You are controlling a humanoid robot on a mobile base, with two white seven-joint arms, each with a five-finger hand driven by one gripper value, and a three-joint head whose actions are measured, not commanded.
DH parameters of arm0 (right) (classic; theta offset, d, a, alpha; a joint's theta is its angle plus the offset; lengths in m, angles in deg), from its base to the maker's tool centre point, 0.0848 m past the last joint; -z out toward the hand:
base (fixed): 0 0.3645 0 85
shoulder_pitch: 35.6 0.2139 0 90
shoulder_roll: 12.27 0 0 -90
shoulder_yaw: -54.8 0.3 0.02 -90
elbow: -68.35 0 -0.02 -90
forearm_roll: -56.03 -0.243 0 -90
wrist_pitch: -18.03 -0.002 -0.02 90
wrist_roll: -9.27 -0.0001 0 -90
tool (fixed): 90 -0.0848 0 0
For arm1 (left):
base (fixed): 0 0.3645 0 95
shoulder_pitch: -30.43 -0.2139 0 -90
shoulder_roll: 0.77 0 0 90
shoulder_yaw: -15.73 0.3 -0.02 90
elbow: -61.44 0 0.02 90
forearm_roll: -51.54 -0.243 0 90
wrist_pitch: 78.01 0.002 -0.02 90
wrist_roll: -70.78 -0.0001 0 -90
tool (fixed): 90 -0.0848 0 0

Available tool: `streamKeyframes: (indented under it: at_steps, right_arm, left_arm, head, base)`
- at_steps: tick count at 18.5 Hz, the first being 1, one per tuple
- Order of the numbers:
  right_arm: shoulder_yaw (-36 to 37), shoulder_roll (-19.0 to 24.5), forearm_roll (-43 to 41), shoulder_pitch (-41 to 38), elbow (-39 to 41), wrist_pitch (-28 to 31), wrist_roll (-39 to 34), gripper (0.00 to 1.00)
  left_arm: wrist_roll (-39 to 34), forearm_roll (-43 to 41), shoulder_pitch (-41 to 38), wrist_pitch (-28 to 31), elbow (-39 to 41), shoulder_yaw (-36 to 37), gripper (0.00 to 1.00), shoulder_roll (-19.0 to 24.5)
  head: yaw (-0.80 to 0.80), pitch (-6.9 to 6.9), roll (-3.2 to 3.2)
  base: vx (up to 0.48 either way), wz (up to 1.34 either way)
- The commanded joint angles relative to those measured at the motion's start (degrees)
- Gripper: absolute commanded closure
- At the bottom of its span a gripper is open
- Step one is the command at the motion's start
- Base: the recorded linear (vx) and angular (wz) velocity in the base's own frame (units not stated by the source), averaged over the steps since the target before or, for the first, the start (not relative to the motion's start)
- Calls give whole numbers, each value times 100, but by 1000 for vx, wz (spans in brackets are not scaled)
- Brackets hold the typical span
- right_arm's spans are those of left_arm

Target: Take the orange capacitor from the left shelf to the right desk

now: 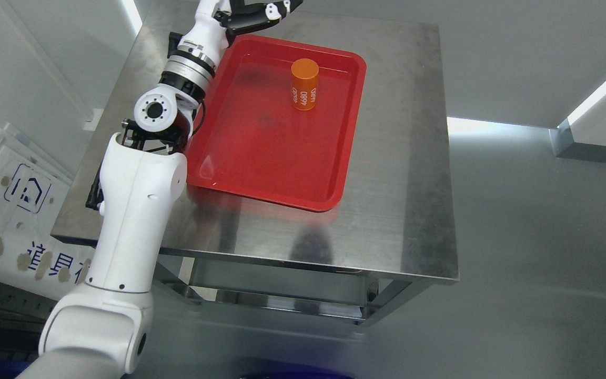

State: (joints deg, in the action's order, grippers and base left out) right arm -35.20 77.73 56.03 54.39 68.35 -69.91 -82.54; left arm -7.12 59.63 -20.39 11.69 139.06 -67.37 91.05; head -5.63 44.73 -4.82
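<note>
Head view. Nearest the camera, the white left arm (124,252) rises from the lower left corner, crosses the near edge of a steel table (397,173) and reaches to the table's far left corner. At the top edge, the left hand (253,13) hangs above the far left corner of a red tray (261,158); its dark fingers (276,9) are partly cut off by the picture's edge, appear loosely spread and grasp nothing.

The red tray lies on the table top, nearer its left edge, with its long sides running toward the far edge. An orange capacitor (304,84) stands upright inside the tray, near the far right corner, apart from the hand. White print on its side reads "4680", sideways in this view; a second, smaller line beside it is too small to read.

Left of the table, a white board (13,210) bears a blue house-shaped logo and blue characters, partly hidden by the arm.
</note>
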Motion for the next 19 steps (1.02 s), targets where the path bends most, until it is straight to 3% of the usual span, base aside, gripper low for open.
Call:
streamKeyframes:
  at_steps: [1,4,8,11,19]
  right_arm:
    - [61,-100,0,-79,194,5,-4,0]
    - [61,-100,0,-79,194,5,-4,0]
    - [61,-100,0,-79,194,5,-4,0]
    - [61,-100,0,-79,194,5,-4,0]
    - [61,-100,0,-79,194,5,-4,0]
  left_arm:
    - [135,27,-998,39,1272,-1848,0,617]
    - [91,27,-1473,100,1413,-2298,0,626]
    - [-197,0,-2194,126,1641,-2316,0,529]
    - [-848,-26,-2204,302,1703,-2272,0,538]
    - [-832,-35,-2195,320,1712,-1912,0,635]
  head:
    - [0,0,0]
    - [0,0,0]
    - [0,0,0]
    - [0,0,0]
    - [0,0,0]
  base:
    - [0,0]
    - [0,0]
    - [0,0]
    - [0,0]
    - [0,0]
